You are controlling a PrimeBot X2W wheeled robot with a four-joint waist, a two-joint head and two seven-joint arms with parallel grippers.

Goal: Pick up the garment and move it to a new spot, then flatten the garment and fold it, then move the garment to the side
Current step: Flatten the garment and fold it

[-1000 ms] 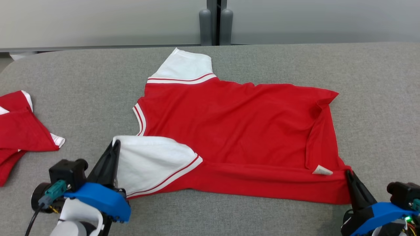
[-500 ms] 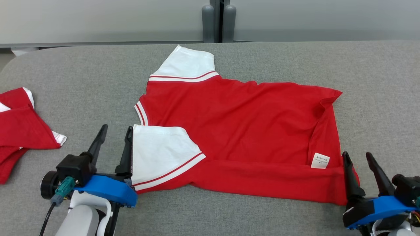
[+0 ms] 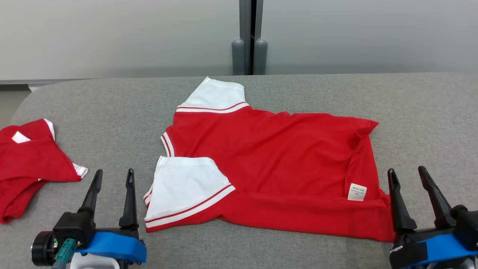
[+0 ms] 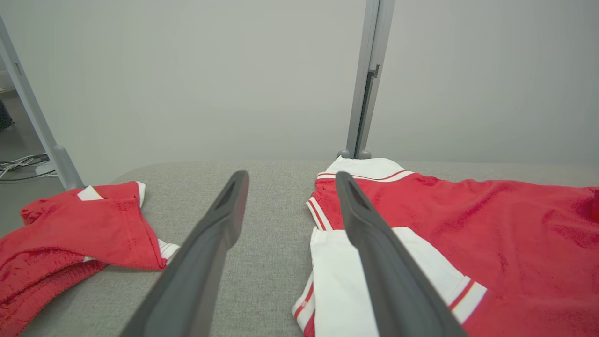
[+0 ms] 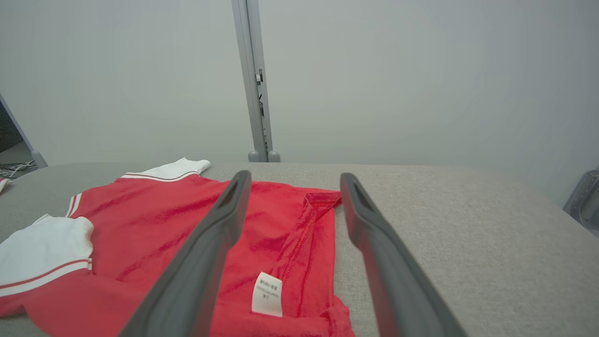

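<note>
the red shirt with white striped sleeves (image 3: 269, 164) lies spread across the middle of the grey fabric-covered worktop (image 3: 298, 93), neck end toward the robot's left, its near long edge turned over in a band. the left tool (image 3: 114, 172) has its fingers apart and empty, just beside the near white sleeve. the right tool (image 3: 406, 170) is likewise apart and empty, just off the shirt's near right corner. the folding looks begun but not finished. the right hem is doubled back, showing a white care label (image 3: 357, 191), and would best be smoothed first. for the next fold, each tool should pinch matching corners, lift low and carry across together. the second red garment (image 3: 30, 160), well apart at left, should not be touched.
</note>
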